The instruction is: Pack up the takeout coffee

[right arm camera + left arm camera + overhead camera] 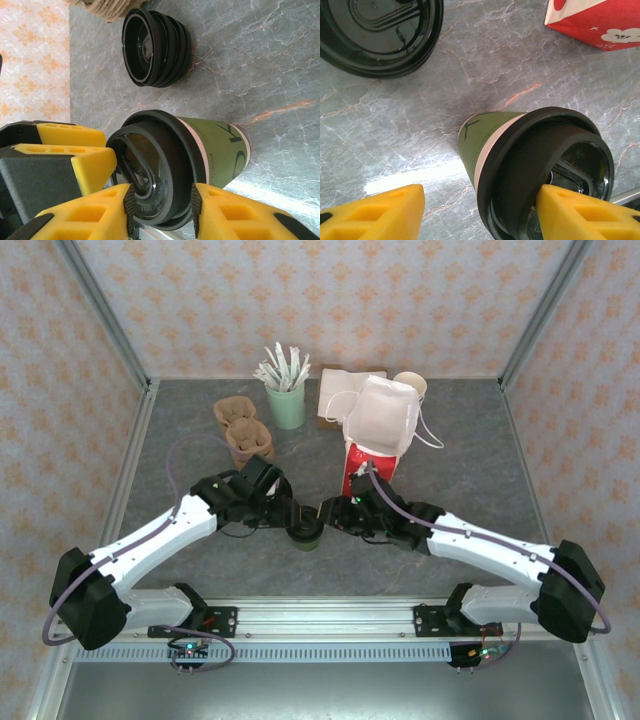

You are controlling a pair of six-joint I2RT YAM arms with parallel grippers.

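While the right gripper [162, 205] is open at the lid [165, 145] of the upright cup [220, 150], the left gripper [477, 202], half open, straddles it from the opposite side.

One lidded cup [185, 160], one lid stack [156, 47], one green tumbler [286, 406].

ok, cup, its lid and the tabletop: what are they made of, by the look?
cup: probably paper, with a matte green print and a pale bare band just under the rim.
lid: black plastic, glossy, with moulded ridges that catch highlights.
tabletop: grey marble look with pale and rusty veins and a semi-gloss glare. Could be stone or printed laminate; can't tell which.
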